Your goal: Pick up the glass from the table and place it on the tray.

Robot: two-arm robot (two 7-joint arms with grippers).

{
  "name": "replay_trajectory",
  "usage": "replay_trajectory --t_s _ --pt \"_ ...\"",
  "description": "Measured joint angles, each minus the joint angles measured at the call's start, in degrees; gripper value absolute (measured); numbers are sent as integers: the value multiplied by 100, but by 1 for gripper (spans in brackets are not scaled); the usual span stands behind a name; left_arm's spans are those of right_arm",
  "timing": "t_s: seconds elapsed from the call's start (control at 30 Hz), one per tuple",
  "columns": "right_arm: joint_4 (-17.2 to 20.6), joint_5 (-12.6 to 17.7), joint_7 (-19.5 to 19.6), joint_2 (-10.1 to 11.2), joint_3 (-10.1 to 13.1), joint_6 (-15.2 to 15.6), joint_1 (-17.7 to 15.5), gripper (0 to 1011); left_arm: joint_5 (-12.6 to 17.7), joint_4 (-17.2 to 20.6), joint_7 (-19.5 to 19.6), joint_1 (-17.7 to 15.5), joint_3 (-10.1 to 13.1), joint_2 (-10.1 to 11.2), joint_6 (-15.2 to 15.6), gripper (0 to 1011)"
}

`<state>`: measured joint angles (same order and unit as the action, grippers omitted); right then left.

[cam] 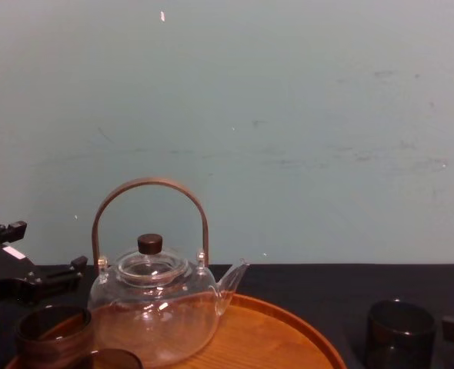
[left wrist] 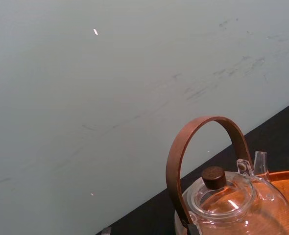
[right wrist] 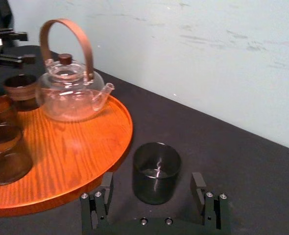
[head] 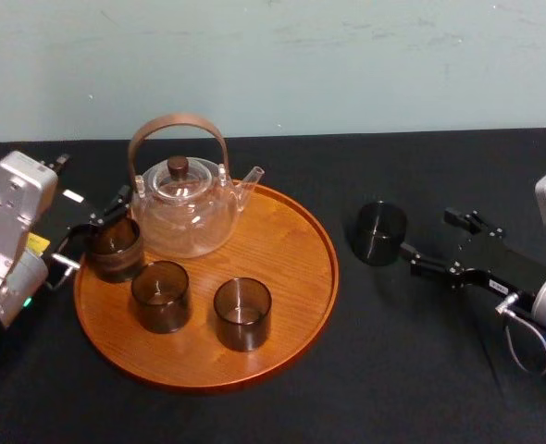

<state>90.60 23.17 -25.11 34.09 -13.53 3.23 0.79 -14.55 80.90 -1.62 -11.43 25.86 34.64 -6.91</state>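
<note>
Dark glass (head: 378, 233) upright on the counter (head: 393, 370), off the tray (head: 287, 231) at its 3 o'clock, near the rim but apart from it. Right gripper (head: 428, 233) at the glass's 3 o'clock, fingers (right wrist: 199, 186) spread wide, both still short of the glass, not yet touching it. Left gripper (head: 93, 231) at the tray's 9 o'clock, fingers apart beside a brown glass (head: 116, 248) on the tray; idle by the look of it. Teapot (head: 185, 208) at the tray's 12 o'clock.

Likely step in hand: closing in on the dark glass. Looks smooth and slippery. With too light a squeeze, risks sliding out on the lift. With an off-centre close, risks tipping or skidding across the counter. Carried low, risks catching the tray's raised rim. Mostly bare toward the tray's 3 o'clock. Set down further in, risks clinking against the front glass (head: 242, 314) at 6 o'clock or the teapot's spout.
</note>
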Motion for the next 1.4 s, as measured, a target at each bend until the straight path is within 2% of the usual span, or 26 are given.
replay_trajectory --t_s 0.2,0.53,0.87,1.4 --pt "-249 87 -1 -131 -54 279 255 1002 0 0 0 0 0 0 0 1001" --pt "-829 53 -2 -378 -370 667 835 1002 0 0 0 0 0 0 0 1001" --pt "-1109 -120 -6 -485 -578 698 1103 1002 0 0 0 0 0 0 0 1001" --pt "-1462 -336 -11 -679 -742 681 1441 1002 0 0 0 0 0 0 0 1001"
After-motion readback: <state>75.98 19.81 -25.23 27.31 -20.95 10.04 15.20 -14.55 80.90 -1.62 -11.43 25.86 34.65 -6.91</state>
